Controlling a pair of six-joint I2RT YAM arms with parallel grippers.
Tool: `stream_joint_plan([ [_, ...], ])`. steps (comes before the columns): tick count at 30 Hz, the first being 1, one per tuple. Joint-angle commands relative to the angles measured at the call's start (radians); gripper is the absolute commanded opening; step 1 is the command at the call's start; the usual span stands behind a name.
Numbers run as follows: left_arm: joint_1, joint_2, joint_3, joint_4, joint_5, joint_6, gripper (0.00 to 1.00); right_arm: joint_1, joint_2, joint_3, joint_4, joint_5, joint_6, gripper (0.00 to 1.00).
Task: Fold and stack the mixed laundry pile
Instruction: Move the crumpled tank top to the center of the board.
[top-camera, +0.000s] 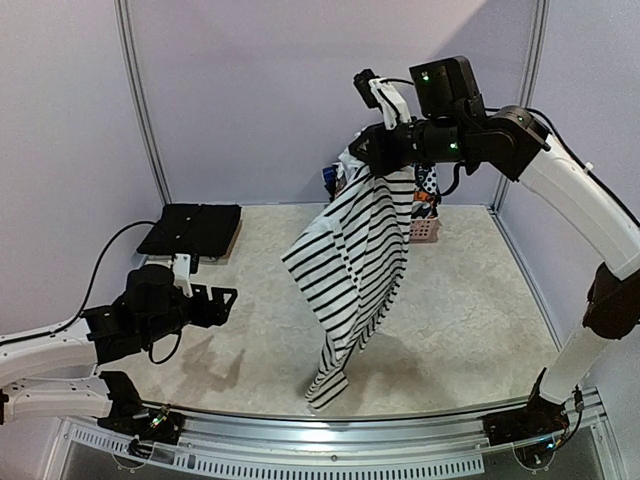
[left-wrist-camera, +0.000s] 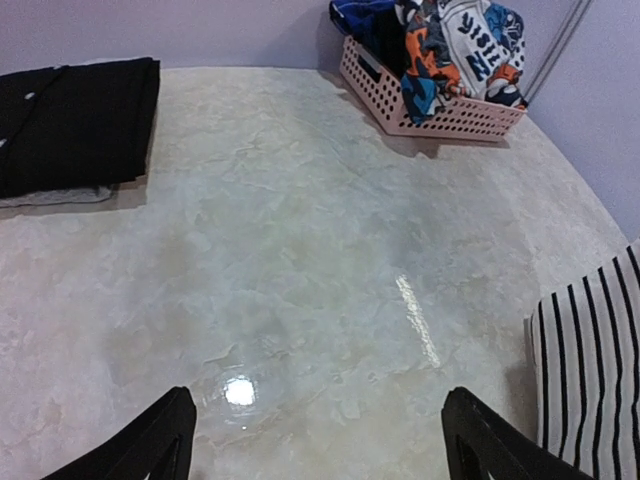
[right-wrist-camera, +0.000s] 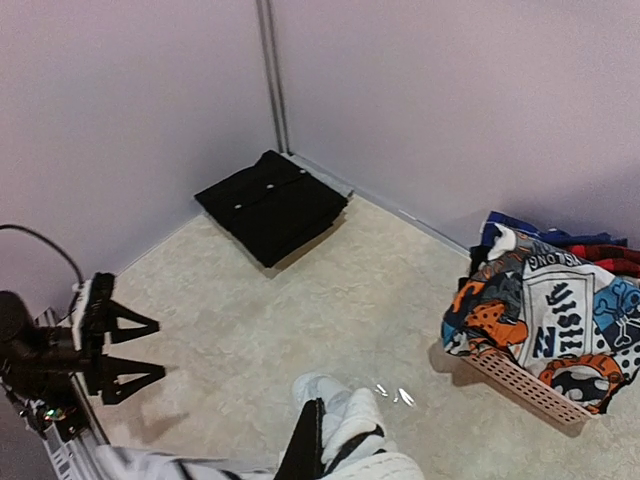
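Observation:
My right gripper (top-camera: 362, 152) is raised high over the front middle of the table and is shut on the white garment with thin black stripes (top-camera: 352, 260), which hangs down with its lower end touching the table near the front. In the right wrist view the bunched striped cloth (right-wrist-camera: 345, 425) sits between the fingers. The rest of the laundry pile (right-wrist-camera: 545, 320), with the blue-orange graphic print on top, lies in the pink basket (left-wrist-camera: 440, 115) at the back right. My left gripper (top-camera: 228, 301) is open and empty, low over the table at the left.
A folded black garment (top-camera: 192, 228) lies at the back left corner, also in the left wrist view (left-wrist-camera: 70, 125). The hanging striped garment's edge (left-wrist-camera: 590, 370) shows to the right of the left gripper. Walls close the back and sides.

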Motion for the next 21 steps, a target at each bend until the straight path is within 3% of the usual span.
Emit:
stream_joint_plan([
  [1, -0.019, 0.045, 0.047, 0.084, 0.112, 0.042, 0.86, 0.133, -0.043, 0.092, -0.043, 0.017, -0.044, 0.0],
  [8, -0.03, 0.038, 0.057, 0.113, 0.204, 0.053, 0.82, 0.344, -0.01, 0.179, -0.002, 0.279, -0.082, 0.0],
  [14, -0.033, -0.021, 0.057, 0.113, 0.328, 0.056, 0.78, 0.392, 0.044, 0.229, 0.052, 0.463, -0.096, 0.0],
  [16, -0.036, -0.047, 0.05, 0.113, 0.336, 0.052, 0.76, 0.391, 0.042, 0.166, 0.104, 0.584, -0.085, 0.0],
  [19, -0.038, -0.066, 0.035, 0.112, 0.33, 0.054, 0.64, 0.362, 0.022, -0.027, 0.169, 0.803, -0.06, 0.0],
  [21, -0.038, -0.057, 0.029, 0.115, 0.326, 0.052, 0.61, 0.243, -0.013, -0.186, 0.119, 0.793, 0.097, 0.0],
])
